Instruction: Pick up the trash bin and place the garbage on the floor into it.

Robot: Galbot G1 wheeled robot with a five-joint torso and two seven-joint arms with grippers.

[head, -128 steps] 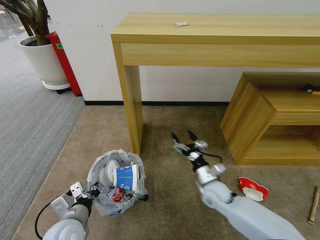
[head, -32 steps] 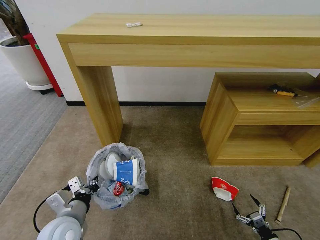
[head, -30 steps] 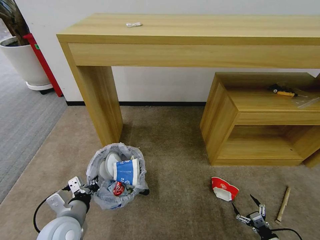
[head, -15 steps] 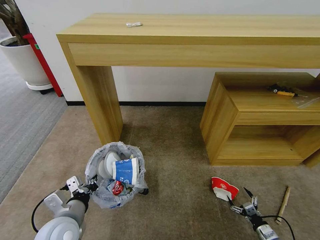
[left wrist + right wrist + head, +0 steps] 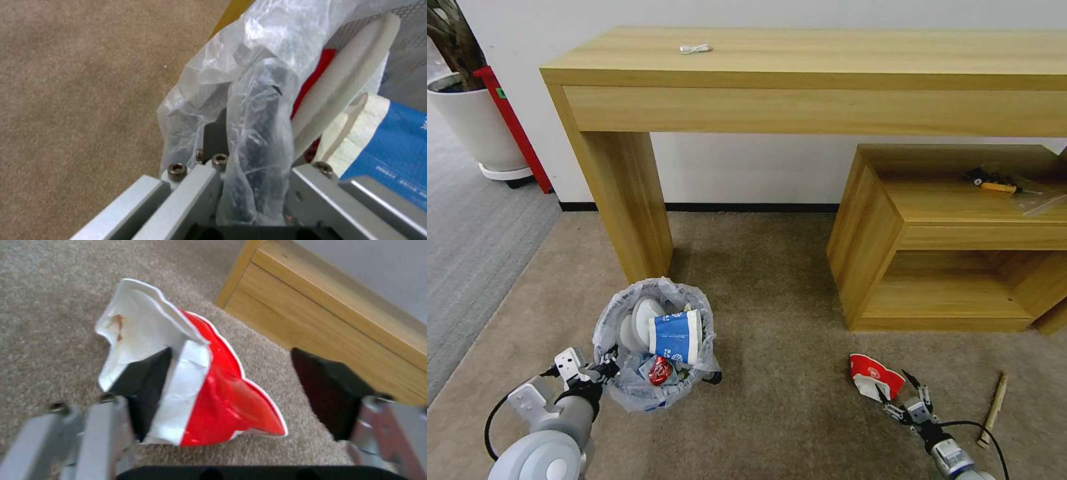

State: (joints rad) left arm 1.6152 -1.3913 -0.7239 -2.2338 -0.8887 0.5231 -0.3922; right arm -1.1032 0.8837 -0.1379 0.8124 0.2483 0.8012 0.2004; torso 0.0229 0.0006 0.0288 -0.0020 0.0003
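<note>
beige carpet (image 5: 774, 293) ran under a long wooden desk (image 5: 827, 73) and a low shelf unit (image 5: 960, 247) against the wall. at far left, the left gripper (image 5: 602, 371) was clamped on the near rim of the trash bin (image 5: 654, 333), bag plastic bunched between its fingers. the bin stood beside the desk leg, already crowded: a white slipper (image 5: 639, 321), a blue-and-white carton (image 5: 674, 337) lying across the top and a crushed red can (image 5: 658, 371) near the rim. with the load so high, any tilt of the bin could likely have spilled the carton, and a grip on loose bag could have slipped. to the right, the right gripper (image 5: 902, 390) sat low on the floor, fingers spread wide and holding nothing, straddling the flattened red-and-white cup (image 5: 875, 377); one finger lay over its white edge, so closing might have pinched only a flap. a wooden stick (image 5: 992, 410) lay further right, untouched.
</note>
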